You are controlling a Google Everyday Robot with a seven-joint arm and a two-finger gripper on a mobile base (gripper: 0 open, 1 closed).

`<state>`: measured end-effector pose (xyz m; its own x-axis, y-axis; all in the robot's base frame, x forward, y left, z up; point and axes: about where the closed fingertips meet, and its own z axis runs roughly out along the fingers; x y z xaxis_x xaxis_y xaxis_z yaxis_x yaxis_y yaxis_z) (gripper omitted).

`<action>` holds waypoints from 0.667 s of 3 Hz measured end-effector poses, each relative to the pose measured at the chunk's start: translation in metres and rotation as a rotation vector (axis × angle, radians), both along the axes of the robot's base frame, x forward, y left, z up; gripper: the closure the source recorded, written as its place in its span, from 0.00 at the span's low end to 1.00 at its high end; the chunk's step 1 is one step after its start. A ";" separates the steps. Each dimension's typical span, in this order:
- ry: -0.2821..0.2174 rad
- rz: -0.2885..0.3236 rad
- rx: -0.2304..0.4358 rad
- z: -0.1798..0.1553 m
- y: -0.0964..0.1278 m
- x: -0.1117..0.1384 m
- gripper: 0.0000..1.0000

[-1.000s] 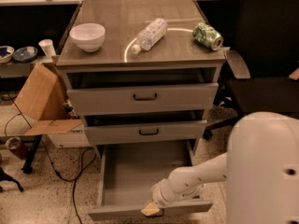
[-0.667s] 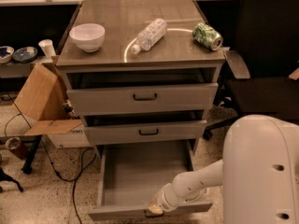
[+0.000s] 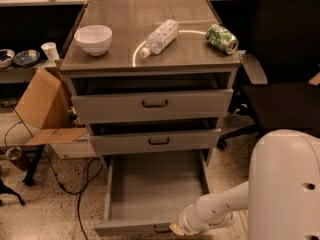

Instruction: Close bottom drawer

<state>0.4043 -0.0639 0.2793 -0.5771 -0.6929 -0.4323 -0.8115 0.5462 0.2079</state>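
Gripper: the gripper point(image 3: 177, 227) sits low at the front lip of the bottom drawer, just right of its small dark handle point(image 3: 161, 229). Its pale tip looks to be touching the front panel or just short of it. Whether it is open or closed cannot be told from here.
Arm: a white arm point(image 3: 220, 208) slants down and left from the robot's bulky white body point(image 3: 287, 184) at the lower right.
Bottom drawer: the bottom drawer point(image 3: 155, 184) is pulled far out of the grey cabinet, its plain grey inside facing up.
Other drawers: the middle drawer point(image 3: 155, 141) and top drawer point(image 3: 152, 104) each stand slightly out, with a dark gap above each.
Cabinet top: a white bowl point(image 3: 93, 38), a clear bottle point(image 3: 160, 35) and a green can point(image 3: 221, 38) rest on the cabinet top point(image 3: 125, 14), the bottle and can lying on their sides.
Surroundings: an open cardboard box point(image 3: 42, 109) stands to the left and a dark chair point(image 3: 285, 59) to the right.
Stage: the closing push looks about to begin, as the drawer is wide open.
Risk of jamming: the gripper is off-centre, so a push there may skew the drawer on its runners.
Risk of slipping: the tip is near the panel's upper edge and could ride over the lip.
Risk of jolting: a hard shove could shake the cabinet and set the bottle or can rolling.
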 end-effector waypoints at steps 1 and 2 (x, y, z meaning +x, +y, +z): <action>0.044 -0.022 -0.007 -0.024 -0.008 -0.005 1.00; 0.089 -0.036 -0.018 -0.050 -0.014 -0.007 1.00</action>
<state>0.3970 -0.0775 0.2288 -0.6371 -0.6783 -0.3662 -0.7702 0.5787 0.2680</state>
